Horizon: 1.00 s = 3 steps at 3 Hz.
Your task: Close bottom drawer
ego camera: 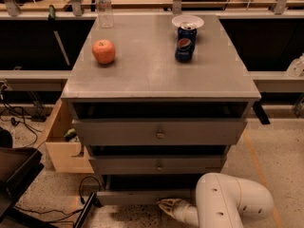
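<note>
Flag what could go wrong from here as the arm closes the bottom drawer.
1. The pincer sits low, near the floor at the bottom drawer front's lower edge; a push may slip under the panel.
2. A dark bar lies by the drawer's left corner and might catch on it.
3. A hard shove could shake the cabinet and tip the soda can standing on top.

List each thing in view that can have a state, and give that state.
bottom drawer, partly open
gripper, low at the bottom drawer's front
Pepsi can, upright
water bottle, upright
apple, whole
white bowl, right way up
</note>
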Tool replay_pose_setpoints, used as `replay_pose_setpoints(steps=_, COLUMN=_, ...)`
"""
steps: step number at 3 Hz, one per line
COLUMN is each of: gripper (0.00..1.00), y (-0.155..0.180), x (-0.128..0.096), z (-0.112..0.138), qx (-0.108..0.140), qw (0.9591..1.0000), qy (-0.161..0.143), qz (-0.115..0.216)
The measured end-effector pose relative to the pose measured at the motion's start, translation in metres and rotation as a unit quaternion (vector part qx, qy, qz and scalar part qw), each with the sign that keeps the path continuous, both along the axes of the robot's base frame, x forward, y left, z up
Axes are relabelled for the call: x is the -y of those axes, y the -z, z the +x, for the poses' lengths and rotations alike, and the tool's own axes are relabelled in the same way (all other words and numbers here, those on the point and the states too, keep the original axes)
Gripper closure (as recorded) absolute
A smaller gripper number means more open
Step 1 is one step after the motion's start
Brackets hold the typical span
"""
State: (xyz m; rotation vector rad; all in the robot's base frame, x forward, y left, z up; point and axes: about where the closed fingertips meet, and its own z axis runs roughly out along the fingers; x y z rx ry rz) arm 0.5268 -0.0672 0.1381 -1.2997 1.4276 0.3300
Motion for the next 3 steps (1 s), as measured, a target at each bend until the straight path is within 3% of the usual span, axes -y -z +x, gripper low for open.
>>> replay_pose_setpoints(steps=3, gripper=1.00, y=0.0000, x=0.0000, z=-0.0003, qx=0.000, qw=1.0000, qy=0.000, qz=0.000)
